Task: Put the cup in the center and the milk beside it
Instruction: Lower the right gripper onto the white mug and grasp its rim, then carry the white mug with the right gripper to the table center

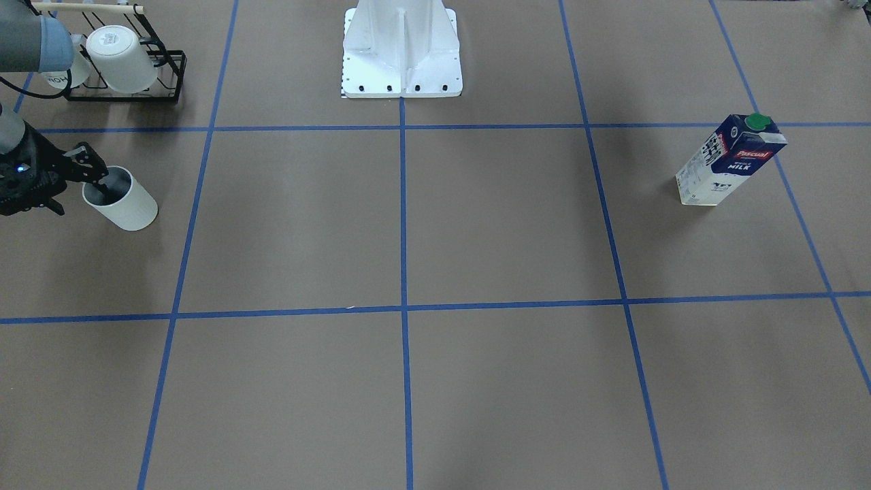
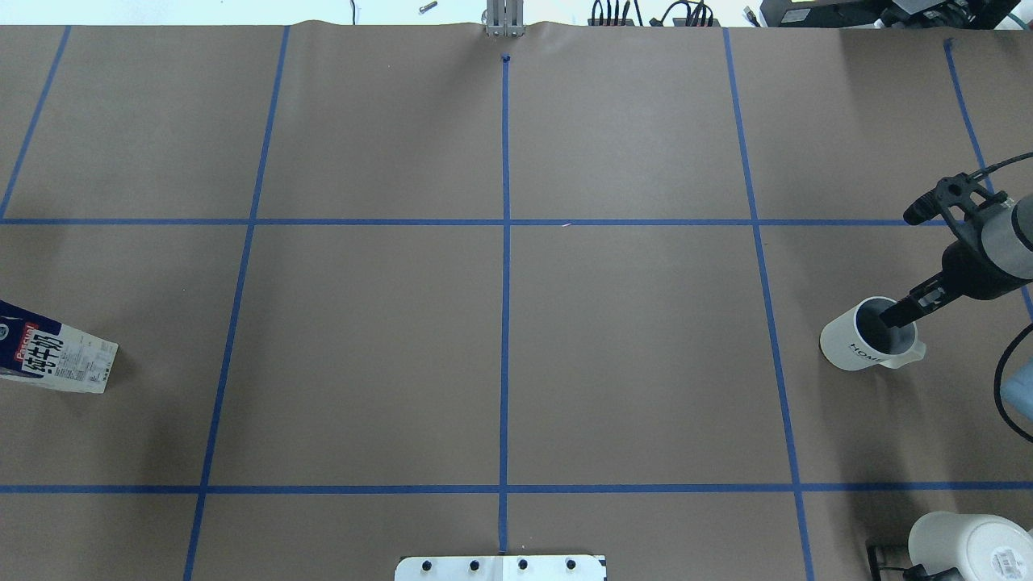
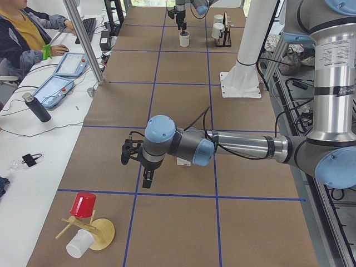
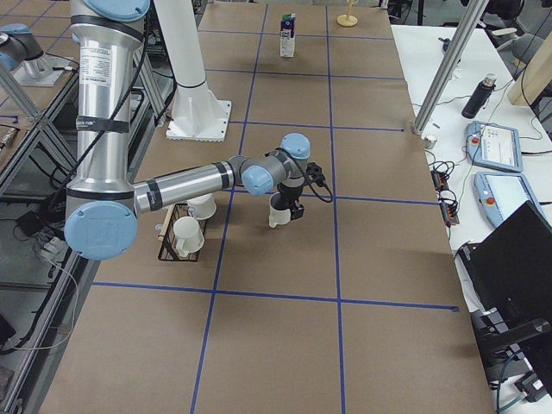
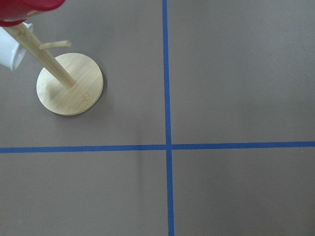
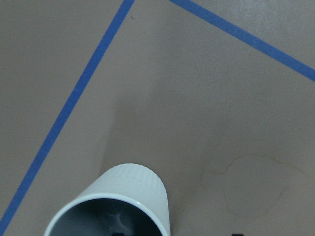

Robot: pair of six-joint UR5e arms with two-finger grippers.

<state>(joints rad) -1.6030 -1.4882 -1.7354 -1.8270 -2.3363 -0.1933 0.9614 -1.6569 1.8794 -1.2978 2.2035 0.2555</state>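
**Cup at 3 o'clock with right gripper over its rim; milk at 9 o'clock**

Dial: overhead view, table centre, 12 o'clock pointing away from the robot.

1. Cup point(image 2: 857, 349). White with a grey inside, dark lettering on the side and a small lug at the rim. Upright on the table point(image 2: 629, 363) at 3 o'clock, in the middle-row square outside the right-hand line of tape point(image 2: 504, 323). The right wrist view shows a ribbed band at its foot.
2. Milk point(image 1: 731, 160). Navy over white, with a red label and a green cap. Upright at 9 o'clock at the overhead view's edge, in the same row as the cup and well apart from it.
3. Right gripper point(image 1: 82, 197). Over the cup, fingers spread. One finger point(image 2: 897, 311) reaches down inside the cup and the other is outside the wall, so the pair straddles the rim without clamping it.
4. Left gripper point(image 3: 146, 183). Hangs above the table near 9 o'clock, pointing down. It shows only in the left side view, so I cannot tell whether its fingers are apart or together. Its forearm partly hides the milk there.
5. Rack point(image 1: 170, 75). Black wire, near 4 o'clock beside the robot base, holding a white rack cup point(image 1: 121, 60) on its side.
6. Tree point(image 5: 70, 83). Wooden, with a round base, toward 10 o'clock at the table's left end. A red cup point(image 5: 24, 10) hangs on a side peg.
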